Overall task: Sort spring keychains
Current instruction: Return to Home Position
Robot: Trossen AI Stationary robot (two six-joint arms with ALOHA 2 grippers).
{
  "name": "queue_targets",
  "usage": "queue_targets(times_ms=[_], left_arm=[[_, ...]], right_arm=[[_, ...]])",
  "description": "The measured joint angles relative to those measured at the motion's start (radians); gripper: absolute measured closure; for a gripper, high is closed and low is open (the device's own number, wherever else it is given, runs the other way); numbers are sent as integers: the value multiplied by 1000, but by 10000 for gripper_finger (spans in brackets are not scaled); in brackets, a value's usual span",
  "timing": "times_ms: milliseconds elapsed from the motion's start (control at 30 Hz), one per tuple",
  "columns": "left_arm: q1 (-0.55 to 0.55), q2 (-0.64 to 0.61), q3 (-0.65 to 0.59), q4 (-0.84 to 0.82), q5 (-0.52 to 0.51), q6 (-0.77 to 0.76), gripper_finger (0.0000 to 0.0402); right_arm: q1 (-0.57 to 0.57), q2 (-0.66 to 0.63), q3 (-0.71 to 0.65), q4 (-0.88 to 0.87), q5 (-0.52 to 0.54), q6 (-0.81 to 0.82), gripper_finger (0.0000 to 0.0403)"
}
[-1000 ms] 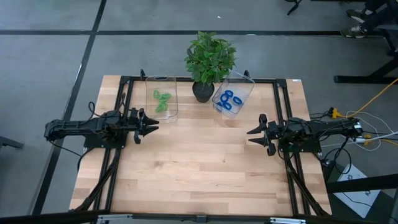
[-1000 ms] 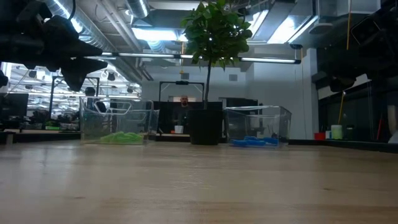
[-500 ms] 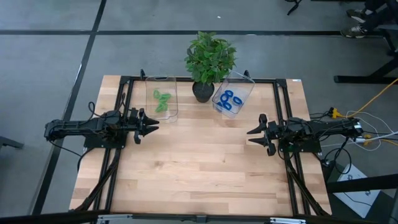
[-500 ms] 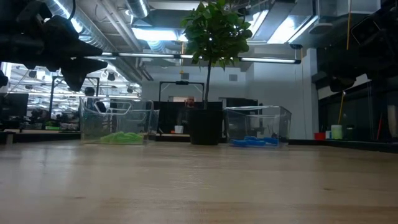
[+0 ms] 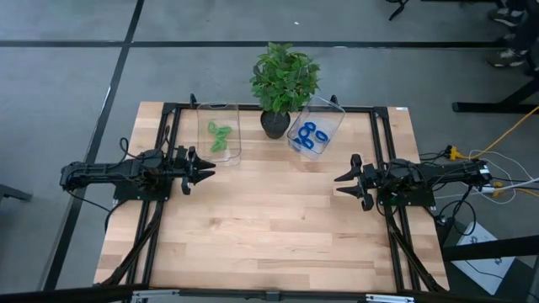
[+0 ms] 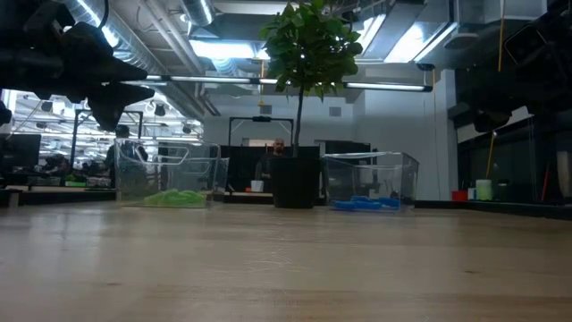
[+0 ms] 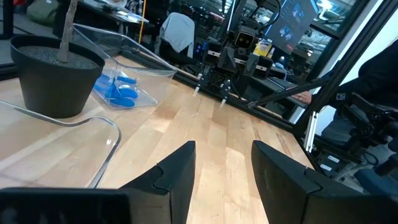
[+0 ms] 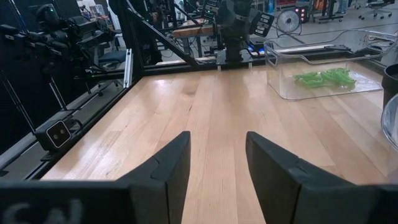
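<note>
While your left gripper (image 5: 207,168) and right gripper (image 5: 340,183) hang spread and empty, green spring keychains (image 5: 219,137) and blue spring keychains (image 5: 310,136) lie binned farther back.

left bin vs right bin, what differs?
Contents: left bin holds green keychains; right bin holds blue keychains.
Pose: left bin sits square to the table edge; right bin is turned at an angle.
Side: left bin is left of the plant, right bin right of it.
Shared: both clear, both at the far side.

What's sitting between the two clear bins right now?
The potted plant stands between the bin of green keychains and the bin of blue keychains, clearest in the high view.
</note>
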Motion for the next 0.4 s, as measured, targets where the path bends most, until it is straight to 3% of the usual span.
queue_targets(times_ms=[400], left_arm=[[0, 0, 0, 0, 0, 0, 251]], right_arm=[[0, 0, 0, 0, 0, 0, 249]])
